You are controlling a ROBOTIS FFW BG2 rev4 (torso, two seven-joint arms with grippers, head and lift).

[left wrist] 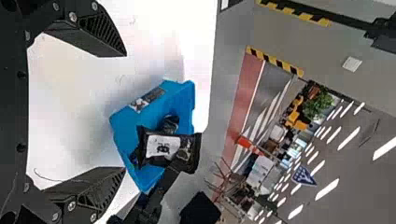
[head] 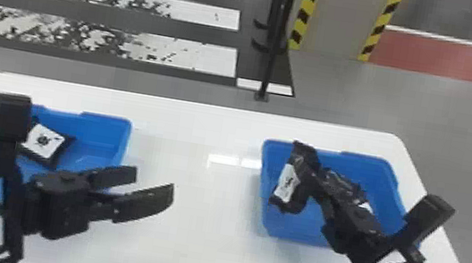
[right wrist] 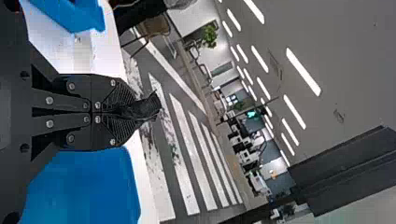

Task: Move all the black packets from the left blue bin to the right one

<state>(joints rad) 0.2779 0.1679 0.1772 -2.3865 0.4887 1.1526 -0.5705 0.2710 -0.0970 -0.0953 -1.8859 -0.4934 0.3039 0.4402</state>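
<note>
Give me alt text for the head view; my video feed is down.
The right gripper holds a black packet over the right blue bin, where another packet lies. A white-labelled packet lies in the left blue bin; the left gripper, open, points past that bin's edge over the white table.

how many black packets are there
At least 3: one packet in the left blue bin, a second in the right gripper over the right blue bin, a third inside that bin. The arms may hide more.
</note>
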